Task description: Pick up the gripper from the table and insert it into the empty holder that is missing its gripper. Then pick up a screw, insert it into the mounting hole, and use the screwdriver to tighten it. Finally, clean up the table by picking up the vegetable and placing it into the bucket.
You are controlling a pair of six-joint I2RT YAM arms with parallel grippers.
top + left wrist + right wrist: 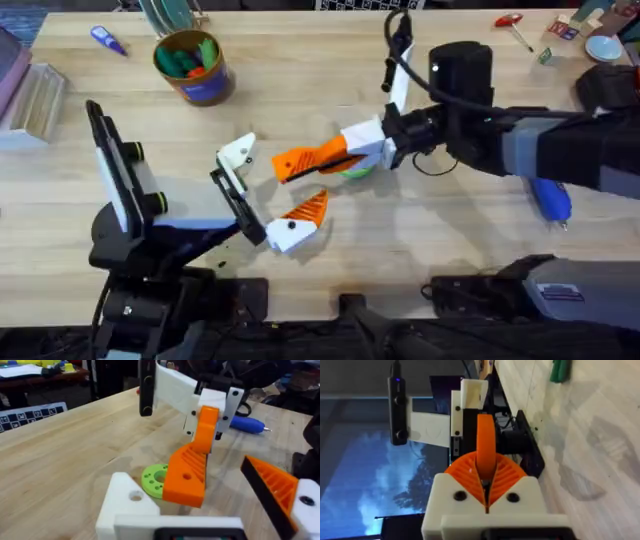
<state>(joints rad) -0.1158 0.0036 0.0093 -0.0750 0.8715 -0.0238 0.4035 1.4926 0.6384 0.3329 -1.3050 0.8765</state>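
Note:
My right gripper (pixel 347 150) is shut on the orange ribbed gripper (pixel 302 161), carried above the table. In the right wrist view the gripper (pixel 485 442) sticks out from between my orange pads (pixel 470 472). My left gripper (pixel 270 188) is open. One of its fingers is the bare white holder (pixel 238 153), the other bears an orange pad (pixel 307 207). In the left wrist view the carried gripper (pixel 190 470) hangs just beside the holder (pixel 126 502), apart from it. The blue screwdriver (pixel 550 197) lies at the right. The bucket (pixel 193 67) holds green and orange pieces.
A bright green holed disc (pixel 154 479) lies under the carried piece. A small blue-purple pen (pixel 108 40) is at the back left and a red-handled tool (pixel 512 24) at the back right. A green piece (pixel 560 370) lies on the wood farther off.

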